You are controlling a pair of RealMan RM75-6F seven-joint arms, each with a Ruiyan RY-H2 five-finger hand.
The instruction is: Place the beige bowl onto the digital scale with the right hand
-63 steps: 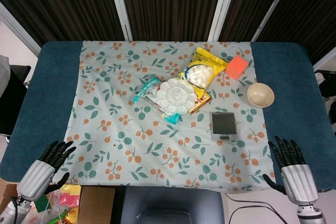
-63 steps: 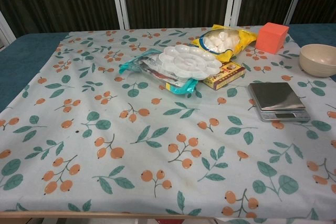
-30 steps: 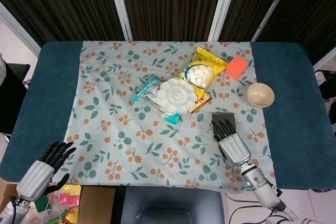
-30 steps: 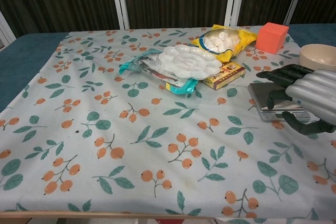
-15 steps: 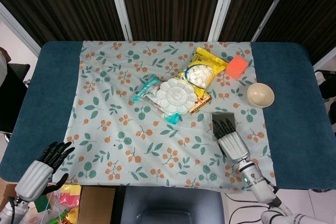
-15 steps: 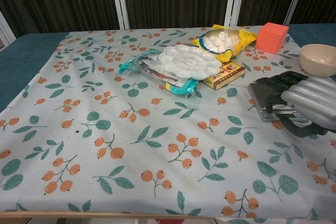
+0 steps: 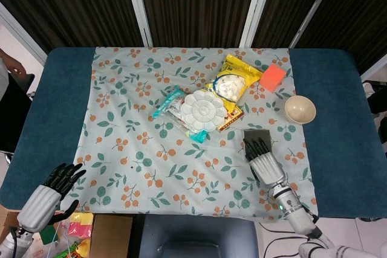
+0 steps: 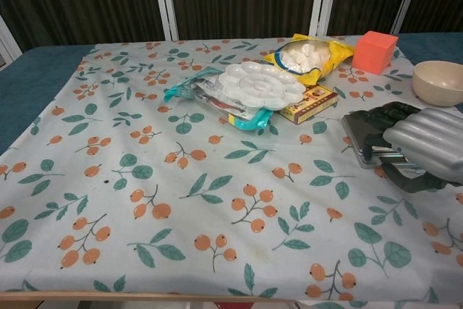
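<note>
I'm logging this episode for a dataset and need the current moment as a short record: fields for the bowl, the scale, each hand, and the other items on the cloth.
bowl: beige bowl empty, upright on the right edge of the floral cloth, not held
scale: digital scale on the cloth, nothing on it, partly covered by the hand
right hand: right hand over the scale's near side, holds nothing
left hand: left hand at the table's near left corner, fingers apart, holds nothing
other items: white palette, yellow snack bag, orange block
</note>
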